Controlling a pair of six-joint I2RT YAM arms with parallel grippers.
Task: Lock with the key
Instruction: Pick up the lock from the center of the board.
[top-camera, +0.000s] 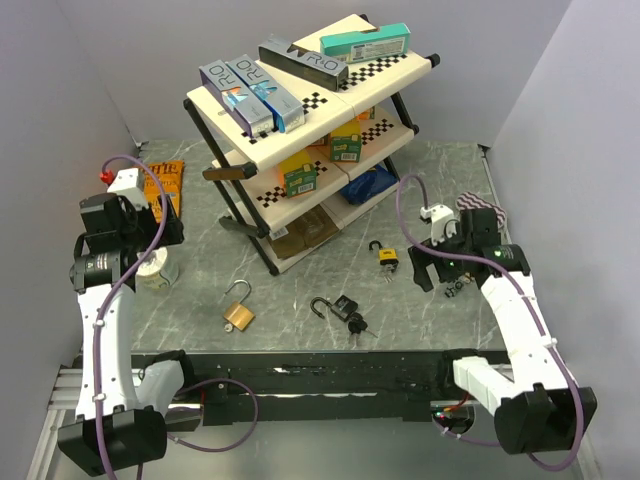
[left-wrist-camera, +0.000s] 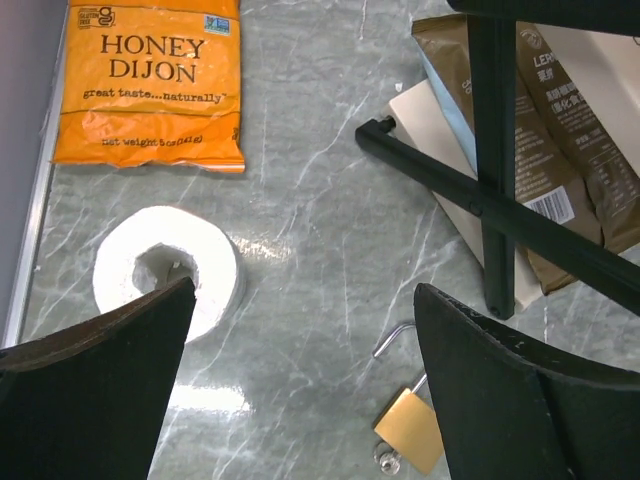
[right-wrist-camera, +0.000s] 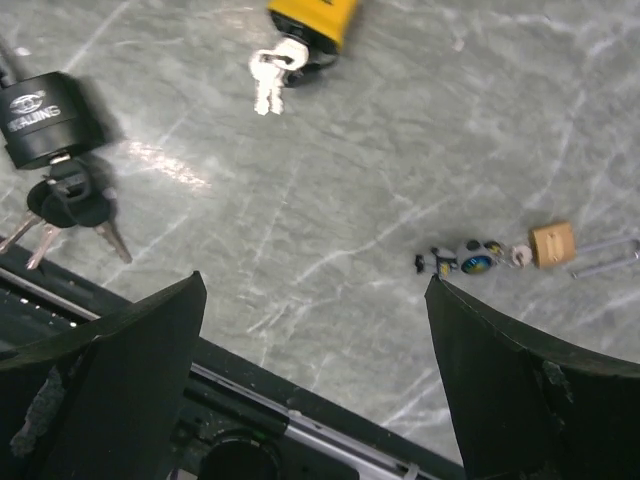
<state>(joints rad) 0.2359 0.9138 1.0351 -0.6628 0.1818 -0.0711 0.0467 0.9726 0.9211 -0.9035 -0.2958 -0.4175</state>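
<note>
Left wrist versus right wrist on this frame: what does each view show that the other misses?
Left wrist only: a Honey Dijon bag, a white roll, a brass padlock with its shackle open, and the shelf legs.

Right wrist only: a black padlock and a yellow padlock, each with keys attached, plus a tiny brass padlock.

Shared: the grey marbled table. The left gripper and right gripper each appear open and empty in their own view.
</note>
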